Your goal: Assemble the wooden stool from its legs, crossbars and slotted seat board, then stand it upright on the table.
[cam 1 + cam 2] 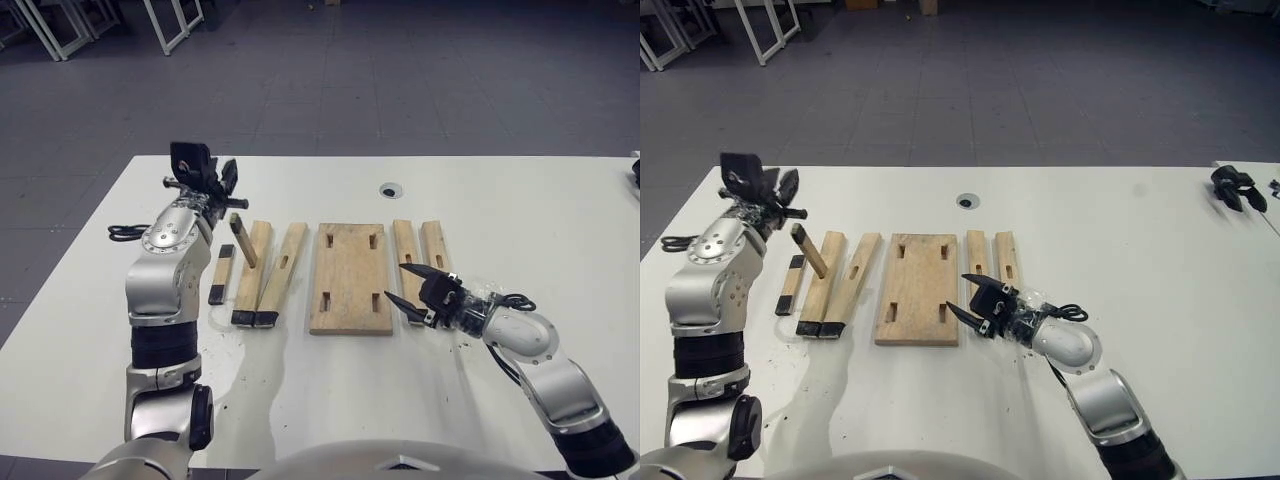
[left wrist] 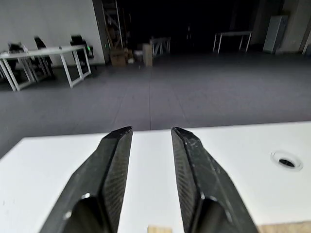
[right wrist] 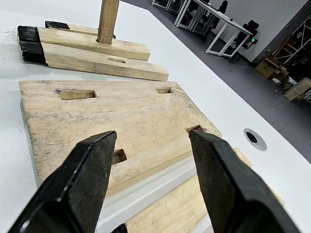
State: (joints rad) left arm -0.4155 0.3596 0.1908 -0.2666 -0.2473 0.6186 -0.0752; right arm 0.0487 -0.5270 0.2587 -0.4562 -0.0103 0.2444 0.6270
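Observation:
The slotted seat board (image 1: pixel 350 278) lies flat mid-table. Left of it two legs (image 1: pixel 268 272) lie side by side, and a crossbar (image 1: pixel 243 240) stands tilted in the slot of the outer one. A short dark-ended crossbar (image 1: pixel 222 272) lies further left. Two more legs (image 1: pixel 420 250) lie right of the board. My left gripper (image 1: pixel 212 172) is raised above the table behind the left legs, open and holding nothing (image 2: pixel 150 131). My right gripper (image 1: pixel 396 282) hangs low at the board's right front corner, open, with the board (image 3: pixel 121 111) just past its fingertips.
A round cable hole (image 1: pixel 391 190) sits in the table behind the board. A black cable (image 1: pixel 122 232) hangs from my left arm and a black object (image 1: pixel 1237 188) lies at the far right. The white table (image 1: pixel 520 230) has free room to the right and front.

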